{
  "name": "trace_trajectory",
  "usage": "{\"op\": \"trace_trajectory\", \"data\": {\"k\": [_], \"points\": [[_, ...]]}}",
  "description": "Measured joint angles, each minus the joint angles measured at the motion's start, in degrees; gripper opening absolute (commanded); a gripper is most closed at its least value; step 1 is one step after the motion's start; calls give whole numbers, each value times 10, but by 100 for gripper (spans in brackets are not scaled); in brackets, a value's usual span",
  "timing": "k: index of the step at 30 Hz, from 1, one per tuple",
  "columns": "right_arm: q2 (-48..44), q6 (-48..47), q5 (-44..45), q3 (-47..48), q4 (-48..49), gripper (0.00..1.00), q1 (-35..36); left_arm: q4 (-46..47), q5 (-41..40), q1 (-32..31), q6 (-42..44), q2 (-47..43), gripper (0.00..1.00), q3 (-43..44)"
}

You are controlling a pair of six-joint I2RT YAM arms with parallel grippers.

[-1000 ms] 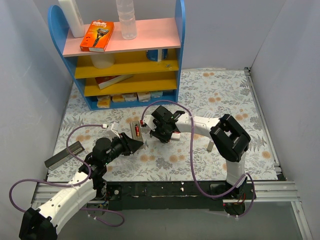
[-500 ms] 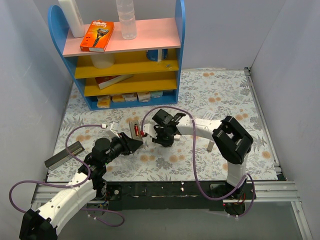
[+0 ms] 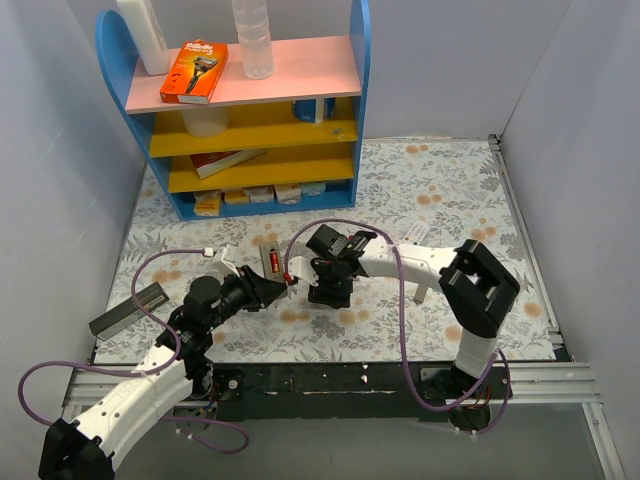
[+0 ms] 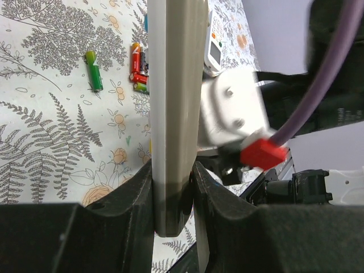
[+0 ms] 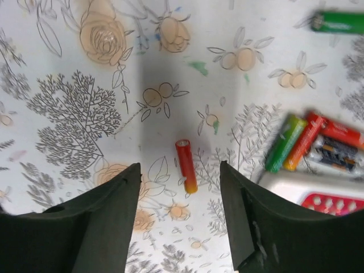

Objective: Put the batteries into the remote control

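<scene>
Left wrist view shows the left gripper (image 4: 173, 187) clamped on the smooth, pale, slab-like remote control (image 4: 176, 96) held edge-on, while the right gripper (image 5: 179, 170), jaws spread, points down over small glossy cylindrical batteries (image 5: 186, 166) lying on floral cloth (image 5: 74, 108).

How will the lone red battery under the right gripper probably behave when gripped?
The red battery is a smooth cylinder lying flat, so a sideways nudge would likely roll it. It looks stiff and tiny, so it may slip.
</scene>
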Motion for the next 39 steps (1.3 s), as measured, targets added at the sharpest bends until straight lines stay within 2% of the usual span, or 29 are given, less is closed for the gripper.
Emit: {"op": "trace_trajectory", "data": {"k": [5, 7, 11, 14, 15, 17, 18, 21, 23, 30, 39], "points": [[-70, 125, 24, -3, 16, 79, 0, -3, -1, 0, 0, -5, 0, 0], [-109, 214, 50, -5, 28, 83, 0, -10, -2, 0, 2, -5, 0, 2], [-163, 405, 105, -6, 34, 82, 1, -25, -9, 0, 8, -5, 0, 10], [-165, 549, 137, -10, 17, 78, 1, -30, -13, 0, 12, -5, 0, 17], [-161, 592, 145, -13, 7, 72, 1, -30, -14, 0, 13, -5, 0, 18], [-148, 667, 158, -16, -18, 70, 1, -30, -16, 0, 19, -5, 0, 19], [-140, 702, 165, -17, -28, 63, 1, -30, -16, 0, 22, -5, 0, 19], [-119, 801, 177, -17, -50, 53, 1, -30, -19, 0, 28, -6, 0, 19], [-101, 875, 183, -16, -70, 51, 1, -30, -20, 0, 30, -7, 0, 19], [-23, 1042, 183, 23, -128, 48, 1, -30, -29, -3, 30, -32, 0, 19], [-18, 1165, 179, 24, -120, 48, 1, -30, -39, -15, 30, -52, 0, 17]]}}
